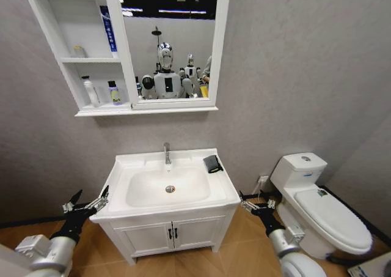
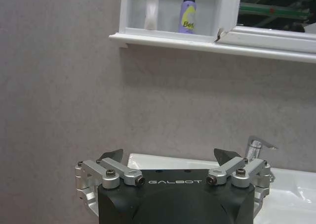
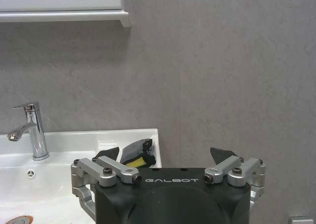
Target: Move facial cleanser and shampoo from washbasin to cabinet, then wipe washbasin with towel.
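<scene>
The white washbasin (image 1: 137, 164) with its chrome tap (image 1: 167, 153) stands in the middle, and the dark folded towel (image 1: 212, 164) lies on its back right corner. On the wall above, the cabinet (image 1: 146, 110) holds a white bottle (image 1: 90, 90) and a purple bottle (image 1: 114, 93) in its lowest compartment; I cannot tell which is the facial cleanser and which the shampoo. My left gripper (image 1: 90, 199) hangs open beside the basin's left front corner, empty. On the right side my right gripper (image 1: 255, 202) is open too, with the towel (image 3: 136, 154) just beyond it.
A blue tube (image 1: 109, 29) and a small jar (image 1: 78, 51) sit on the cabinet's upper shelves. A white toilet (image 1: 324, 210) stands close on the right. The white vanity (image 1: 174, 233) with two doors and black handles is below the basin. Grey wall lies behind.
</scene>
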Robot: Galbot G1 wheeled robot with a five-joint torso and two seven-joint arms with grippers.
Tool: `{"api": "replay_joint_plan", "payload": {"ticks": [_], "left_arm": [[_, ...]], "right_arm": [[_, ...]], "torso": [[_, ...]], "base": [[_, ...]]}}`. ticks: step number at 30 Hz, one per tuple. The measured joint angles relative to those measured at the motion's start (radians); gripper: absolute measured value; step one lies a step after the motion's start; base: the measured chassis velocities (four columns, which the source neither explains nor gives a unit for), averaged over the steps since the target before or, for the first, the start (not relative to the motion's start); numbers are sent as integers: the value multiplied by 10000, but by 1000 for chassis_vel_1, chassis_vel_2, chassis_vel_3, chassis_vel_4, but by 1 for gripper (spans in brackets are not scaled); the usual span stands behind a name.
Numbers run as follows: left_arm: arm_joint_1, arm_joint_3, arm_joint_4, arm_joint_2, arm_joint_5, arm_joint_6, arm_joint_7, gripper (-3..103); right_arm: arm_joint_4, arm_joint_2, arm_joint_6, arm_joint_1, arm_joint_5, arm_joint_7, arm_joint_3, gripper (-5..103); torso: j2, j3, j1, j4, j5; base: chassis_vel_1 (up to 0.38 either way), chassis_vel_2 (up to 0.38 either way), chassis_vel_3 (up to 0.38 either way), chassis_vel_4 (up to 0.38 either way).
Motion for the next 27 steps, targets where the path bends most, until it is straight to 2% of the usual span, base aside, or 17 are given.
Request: {"api": "replay_joint_plan", "payload": {"ticks": [2,18,21,23,27], "left_arm": [[-161,-21,405,-104,23,1,2,100],[-415,358,610,-282,181,7,21,100],[-414,358,610,-280,186,10,23,100],[-410,358,611,-278,189,12,27,100],[-408,359,611,-276,190,14,28,100]], "right_arm": [[61,-64,0,-39,45,0,73,100],[193,-236,-11,-26,98,7,119,100],[16,-526,-184,412,260,73,43,100],[-321,-951,-547,1246,626,150,-104,100],[-595,-1253,-781,1756,830,202,-366,100]], "torso": [[0,0,0,1,0],[0,0,0,0,3],[0,0,0,-1,3],[0,0,0,2,3],[0,1,0,1,1]], "base": [[0,0,0,0],[0,0,0,0],[0,0,0,0],[0,0,0,0],[0,0,0,0]]}}
